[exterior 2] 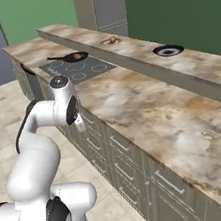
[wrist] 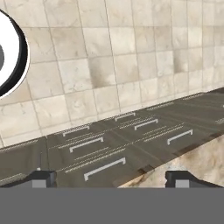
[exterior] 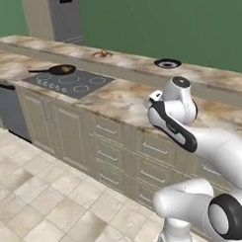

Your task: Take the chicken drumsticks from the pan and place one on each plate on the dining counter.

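Observation:
The black pan rests on the grey cooktop with one golden-brown chicken drumstick in it. On the dining counter, the reddish-rimmed plate carries a second drumstick. The navy-rimmed plate has nothing on it. My gripper is open and holds nothing. It hangs at the worktop's front edge, far from the pan, and looks down at the drawer fronts and the floor.
The grey cooktop is set into the wide marble worktop. Drawer fronts run below its edge, over a tiled floor. A tall grey appliance stands behind the dining counter.

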{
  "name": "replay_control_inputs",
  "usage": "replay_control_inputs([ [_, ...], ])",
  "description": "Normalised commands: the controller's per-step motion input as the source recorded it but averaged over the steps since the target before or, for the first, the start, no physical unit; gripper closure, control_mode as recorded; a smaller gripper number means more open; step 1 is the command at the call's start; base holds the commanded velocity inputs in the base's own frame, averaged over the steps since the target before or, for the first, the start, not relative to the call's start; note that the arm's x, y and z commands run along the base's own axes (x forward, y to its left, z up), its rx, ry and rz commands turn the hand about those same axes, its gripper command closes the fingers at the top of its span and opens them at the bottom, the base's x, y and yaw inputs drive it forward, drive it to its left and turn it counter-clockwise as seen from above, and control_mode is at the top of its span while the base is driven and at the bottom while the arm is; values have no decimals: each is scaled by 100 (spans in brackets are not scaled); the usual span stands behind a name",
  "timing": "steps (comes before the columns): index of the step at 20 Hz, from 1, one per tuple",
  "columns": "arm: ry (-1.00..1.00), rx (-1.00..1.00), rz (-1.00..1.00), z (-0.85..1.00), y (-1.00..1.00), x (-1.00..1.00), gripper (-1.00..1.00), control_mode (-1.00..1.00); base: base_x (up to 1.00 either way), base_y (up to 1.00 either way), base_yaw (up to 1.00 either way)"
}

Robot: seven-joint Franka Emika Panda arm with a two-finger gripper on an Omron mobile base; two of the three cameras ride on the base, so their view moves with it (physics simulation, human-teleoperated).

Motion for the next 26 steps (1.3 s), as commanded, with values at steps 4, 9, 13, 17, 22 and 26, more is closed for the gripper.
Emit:
replay_control_inputs([
  [4, 0, 0, 0, 0, 0, 0, -100, 100, 83, 100, -46],
  [9, 0, 0, 0, 0, 0, 0, -100, 100, 72, 100, -45],
  [13, 0, 0, 0, 0, 0, 0, -100, 100, 63, 100, -44],
  [17, 0, 0, 0, 0, 0, 0, -100, 100, 55, 100, -44],
  [22, 0, 0, 0, 0, 0, 0, -100, 100, 46, 100, -47],
  [26, 0, 0, 0, 0, 0, 0, -100, 100, 24, 100, -43],
])
